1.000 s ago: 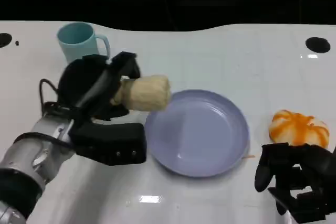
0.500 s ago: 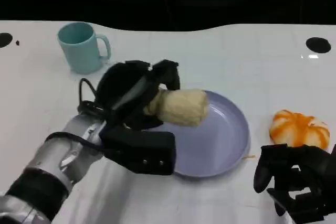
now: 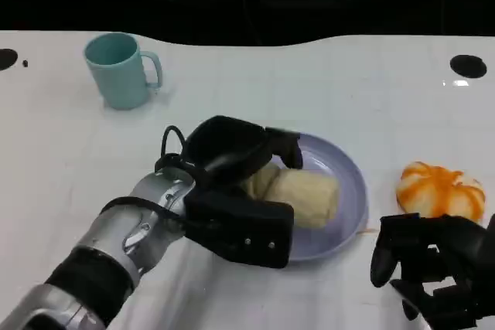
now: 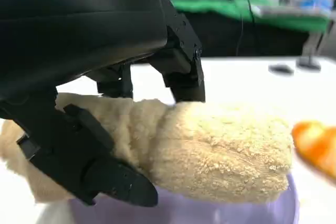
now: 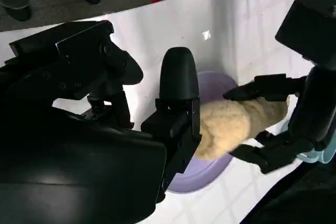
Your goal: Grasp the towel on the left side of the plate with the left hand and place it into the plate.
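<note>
Cream terry cloth, rolled into the towel (image 3: 305,197), is held between the fingers of the left robot hand (image 3: 240,191) and now lies over the middle of the lavender plate (image 3: 346,191), apparently touching its floor; a second ago it was carried beyond the plate's left rim, above the white surface (image 3: 325,83). Transport is therefore judged complete, and only release and withdrawal remain. The right robot hand (image 3: 433,268) is kept curled and empty right of the plate, beside the orange object (image 3: 441,188).
</note>
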Controlling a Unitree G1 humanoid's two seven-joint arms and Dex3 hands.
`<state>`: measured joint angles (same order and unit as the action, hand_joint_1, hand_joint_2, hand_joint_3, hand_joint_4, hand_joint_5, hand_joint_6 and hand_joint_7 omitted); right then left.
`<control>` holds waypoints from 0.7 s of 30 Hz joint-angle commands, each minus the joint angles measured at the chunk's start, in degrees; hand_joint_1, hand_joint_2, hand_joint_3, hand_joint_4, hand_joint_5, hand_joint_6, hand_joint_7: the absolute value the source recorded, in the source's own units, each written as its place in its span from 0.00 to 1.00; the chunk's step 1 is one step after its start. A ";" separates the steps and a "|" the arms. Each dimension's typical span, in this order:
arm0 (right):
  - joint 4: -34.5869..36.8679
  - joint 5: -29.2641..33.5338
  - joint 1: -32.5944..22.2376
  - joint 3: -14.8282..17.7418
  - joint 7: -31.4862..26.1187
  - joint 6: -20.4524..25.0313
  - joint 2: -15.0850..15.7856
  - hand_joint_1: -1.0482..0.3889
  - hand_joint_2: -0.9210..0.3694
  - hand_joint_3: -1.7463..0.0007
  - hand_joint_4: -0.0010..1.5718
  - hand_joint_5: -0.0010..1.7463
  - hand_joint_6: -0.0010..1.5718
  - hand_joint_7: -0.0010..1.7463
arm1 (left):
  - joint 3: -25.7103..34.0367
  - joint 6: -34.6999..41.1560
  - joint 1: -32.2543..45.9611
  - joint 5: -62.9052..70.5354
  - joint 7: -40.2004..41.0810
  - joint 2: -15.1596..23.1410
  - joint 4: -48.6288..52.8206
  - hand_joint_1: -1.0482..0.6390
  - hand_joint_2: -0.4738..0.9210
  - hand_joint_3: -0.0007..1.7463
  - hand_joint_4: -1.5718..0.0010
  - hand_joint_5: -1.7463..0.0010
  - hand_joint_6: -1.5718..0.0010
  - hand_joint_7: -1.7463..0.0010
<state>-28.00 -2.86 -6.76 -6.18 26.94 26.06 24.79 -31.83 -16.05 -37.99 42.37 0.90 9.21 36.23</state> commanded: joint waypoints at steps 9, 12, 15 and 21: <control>0.00 -0.46 -0.19 0.94 0.76 -0.27 0.94 0.79 0.20 0.44 0.42 0.96 0.41 0.83 | 0.52 5.32 1.81 0.39 -10.99 5.24 -11.60 0.14 1.00 0.02 0.95 0.88 0.94 1.00; 0.00 -0.39 -0.19 1.02 0.80 -0.20 1.01 0.79 0.20 0.44 0.42 0.97 0.41 0.82 | 2.31 6.00 3.59 -2.18 -13.83 6.54 -15.65 0.13 1.00 0.04 0.96 0.87 0.95 1.00; -0.07 -0.26 -0.18 1.00 0.75 -0.13 1.00 0.79 0.20 0.44 0.42 0.97 0.41 0.82 | 5.60 7.35 6.39 -7.66 -18.13 7.57 -20.17 0.14 1.00 0.05 0.95 0.86 0.95 1.00; 1.07 -0.37 0.20 1.25 1.03 -1.18 0.93 0.79 0.19 0.44 0.42 0.97 0.41 0.83 | 13.19 11.27 14.98 -20.27 -24.95 9.21 -30.33 0.21 1.00 0.05 0.86 0.82 0.89 0.97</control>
<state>-27.65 -2.96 -6.67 -5.52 27.76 25.59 25.03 -22.09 -6.37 -26.84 27.14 -21.50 16.95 9.82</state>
